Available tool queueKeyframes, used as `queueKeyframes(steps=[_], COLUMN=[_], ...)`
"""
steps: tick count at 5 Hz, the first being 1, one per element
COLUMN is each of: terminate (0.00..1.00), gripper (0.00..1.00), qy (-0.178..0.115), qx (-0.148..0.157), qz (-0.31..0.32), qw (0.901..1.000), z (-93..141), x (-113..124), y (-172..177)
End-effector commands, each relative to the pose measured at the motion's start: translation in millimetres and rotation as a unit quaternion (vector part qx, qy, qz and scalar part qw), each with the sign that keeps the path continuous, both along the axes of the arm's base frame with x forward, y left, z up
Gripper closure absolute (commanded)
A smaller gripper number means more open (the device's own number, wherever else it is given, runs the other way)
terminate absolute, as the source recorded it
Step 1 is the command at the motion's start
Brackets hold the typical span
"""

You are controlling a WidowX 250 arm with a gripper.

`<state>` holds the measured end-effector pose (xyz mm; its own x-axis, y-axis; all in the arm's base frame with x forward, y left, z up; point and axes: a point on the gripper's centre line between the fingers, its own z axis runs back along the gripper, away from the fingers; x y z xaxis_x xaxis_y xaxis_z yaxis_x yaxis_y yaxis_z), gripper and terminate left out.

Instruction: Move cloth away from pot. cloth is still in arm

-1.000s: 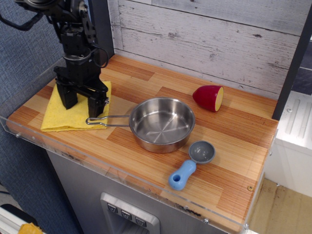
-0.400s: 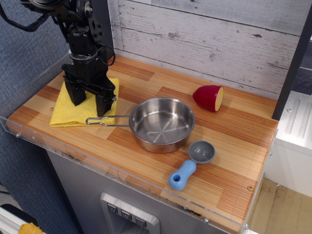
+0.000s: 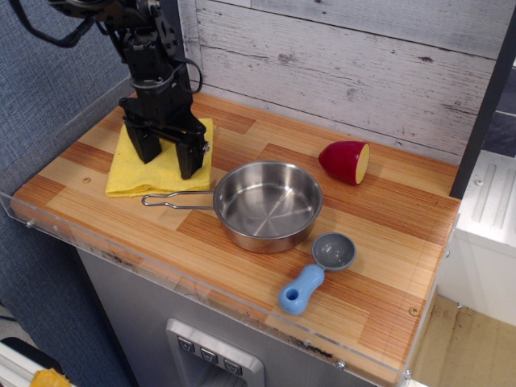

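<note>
The bright yellow cloth (image 3: 133, 173) lies flat on the wooden counter at the back left, its right edge close to the pot's wire handle (image 3: 176, 200). The black gripper (image 3: 170, 165) stands upright on the cloth's right half. Its two fingers press down into the cloth with a strip of fabric between them. The shiny steel pot (image 3: 266, 205) sits at the counter's middle, empty, handle pointing left. The cloth lies just behind the handle and left of the bowl, apart from the bowl.
A red-skinned, yellow-faced half fruit (image 3: 345, 161) lies behind the pot on the right. A grey scoop with a blue handle (image 3: 316, 272) lies in front of the pot. A clear plastic rim (image 3: 161, 278) runs along the front edge. A plank wall (image 3: 339, 64) closes the back.
The gripper has moved toward the back and right, and the cloth has slid with it from the front left corner. The pot and the other things have not moved.
</note>
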<state>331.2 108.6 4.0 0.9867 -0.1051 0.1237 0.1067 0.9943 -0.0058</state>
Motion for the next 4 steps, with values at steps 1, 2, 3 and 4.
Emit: queueKeyframes(steps=[1,2,3,4], terminate=[0.00,0.00,0.00,0.00], gripper=[0.00,0.00,0.00,0.00], qy=[0.017,0.015,0.013,0.006], qx=[-0.028,-0.044,-0.060,-0.067], qz=[-0.024,-0.021,-0.018,-0.021], qw=[0.9992,0.9987,0.9980,0.9975], z=[-22.0,-24.4,-23.8,-10.6], x=[22.9,38.1,47.3,48.1], y=[-2.0,-1.1,-2.7,-13.2])
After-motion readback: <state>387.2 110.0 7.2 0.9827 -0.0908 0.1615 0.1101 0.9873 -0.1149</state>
